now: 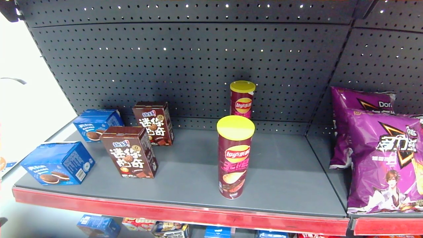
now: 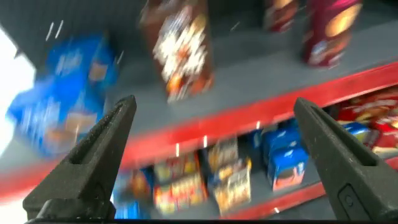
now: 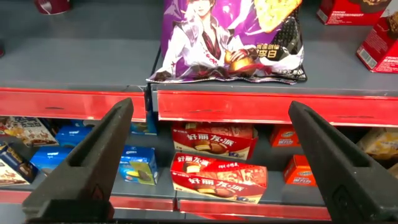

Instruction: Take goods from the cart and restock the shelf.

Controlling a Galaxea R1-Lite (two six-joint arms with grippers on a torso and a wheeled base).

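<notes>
Grey metal shelf [image 1: 281, 172], red front strip. Stock as it stands for you now:

1. Chip cans, two, upright, yellow lids. The front can [image 1: 235, 158] stands near the shelf's front edge and the rear can [image 1: 243, 100] against the back panel, well apart. Judged stiff, light, smooth-sided and quick to tip. Take one around the middle of the tube, not by the lid.
2. Brown boxes, two, left of the cans: front brown box [image 1: 130, 152] and rear brown box [image 1: 155, 123]. Thin card, probably light and easy to dent, so close on the flat sides.
3. Blue boxes, two, far left: front blue box [image 1: 59, 162] and rear blue box [image 1: 97, 124]. Handle as item 2.
4. Purple bags [image 1: 383, 158], right bay, overlapping. Likely soft, puffed, slippery, with brittle contents — pinch lightly at a seam.

Pincers. Your left gripper [image 2: 214, 106] is spread wide with nothing between the fingers, facing the red strip with a brown box beyond. Your right gripper [image 3: 211, 107] is likewise spread and empty, facing the front of the bag bay.

Views. The head view gives you the whole row and its depth, front to back. The right wrist view gives you the lower tier, with red boxes [image 3: 217, 174] stacked beneath the bags, which the head view barely catches.
</notes>
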